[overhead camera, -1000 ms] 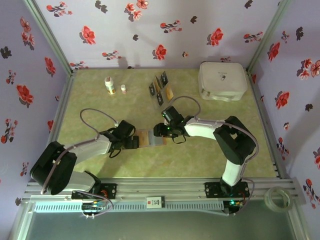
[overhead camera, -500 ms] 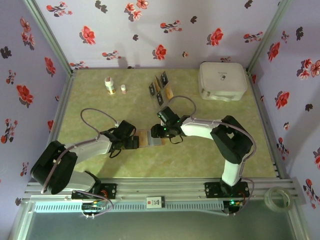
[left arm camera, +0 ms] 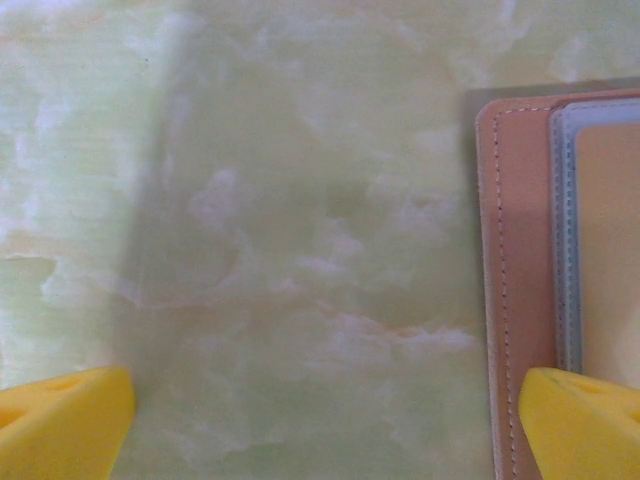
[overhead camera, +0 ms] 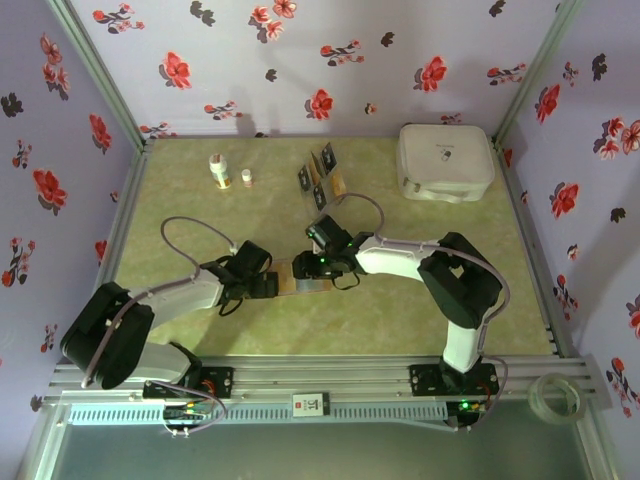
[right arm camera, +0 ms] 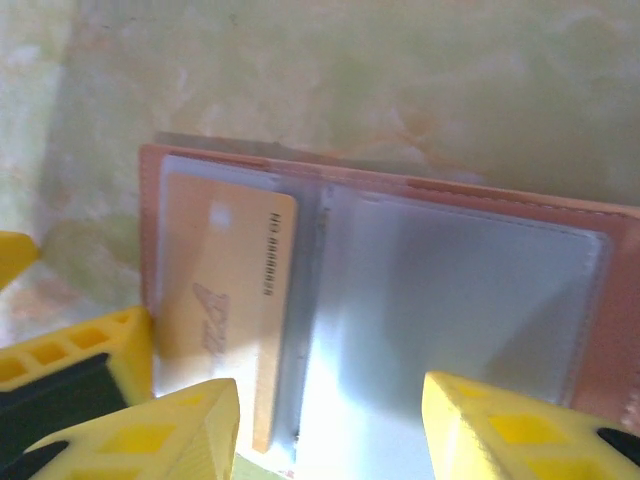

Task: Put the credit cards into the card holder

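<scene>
The reddish-brown card holder (overhead camera: 289,278) lies open on the table between my two grippers. In the right wrist view its grey-blue pockets (right arm camera: 450,290) face up, and a gold credit card (right arm camera: 225,290) sits in the left pocket with its lower end sticking out. My right gripper (right arm camera: 330,435) hovers low over the holder, open, with nothing between its fingers. My left gripper (left arm camera: 320,430) is wide open at the holder's left edge (left arm camera: 510,290), and its right fingertip (left arm camera: 585,425) lies over that edge. Dark credit cards (overhead camera: 320,196) stand further back.
The dark cards stand in an upright wood-and-clear rack (overhead camera: 335,182) behind the holder. A large white rounded case (overhead camera: 445,162) sits at the back right. Two small bottles (overhead camera: 219,170) stand at the back left. Floral walls close in three sides.
My right gripper has slid left over the open card holder, and its jaws have narrowed slightly. The left arm has stayed still.
</scene>
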You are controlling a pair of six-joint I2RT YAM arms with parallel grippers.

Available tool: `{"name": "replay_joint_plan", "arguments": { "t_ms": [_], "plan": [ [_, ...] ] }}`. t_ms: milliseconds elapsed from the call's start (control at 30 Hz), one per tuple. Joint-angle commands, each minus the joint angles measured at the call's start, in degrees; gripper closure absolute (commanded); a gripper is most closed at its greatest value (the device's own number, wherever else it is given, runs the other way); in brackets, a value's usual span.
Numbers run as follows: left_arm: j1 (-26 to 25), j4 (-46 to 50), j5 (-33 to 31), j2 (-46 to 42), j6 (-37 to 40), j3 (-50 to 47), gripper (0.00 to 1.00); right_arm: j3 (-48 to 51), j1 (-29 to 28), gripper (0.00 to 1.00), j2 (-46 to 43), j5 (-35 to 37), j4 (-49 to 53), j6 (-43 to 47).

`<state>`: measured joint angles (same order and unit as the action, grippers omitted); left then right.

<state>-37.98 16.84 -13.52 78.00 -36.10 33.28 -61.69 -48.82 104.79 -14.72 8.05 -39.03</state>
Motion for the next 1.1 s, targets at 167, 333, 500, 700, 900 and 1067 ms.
{"name": "replay_joint_plan", "arguments": {
  "t_ms": [167,333,500,700,900,1067],
  "plan": [
    [2.5,3.1,-1.8,-7.2,-1.4,-0.1,0.0,-2.1,-0.5,0.5,-1.5,-3.3,-5.1,-4.7],
    [2.5,2.3,0.0,-5.2,-0.7,0.3,0.0,-2.3,1.1,0.5,-4.1,2.6,2.8,0.6],
    [2.0,1.0,0.8,-3.0,-0.8,0.5,0.0,-2.1,2.4,0.5,-4.1,5.7,7.7,4.6],
    [1.7,0.8,0.5,-2.2,-1.3,0.3,0.0,-1.4,3.3,0.5,-3.8,6.8,8.2,6.2],
    [1.1,0.7,0.2,-0.8,-1.7,0.2,0.0,-2.3,3.5,0.5,-2.3,6.1,7.9,6.5],
    [0.3,0.6,-0.4,0.9,-2.0,0.0,0.0,-3.1,3.5,0.5,-1.3,6.1,7.8,6.9]
  ]
}}
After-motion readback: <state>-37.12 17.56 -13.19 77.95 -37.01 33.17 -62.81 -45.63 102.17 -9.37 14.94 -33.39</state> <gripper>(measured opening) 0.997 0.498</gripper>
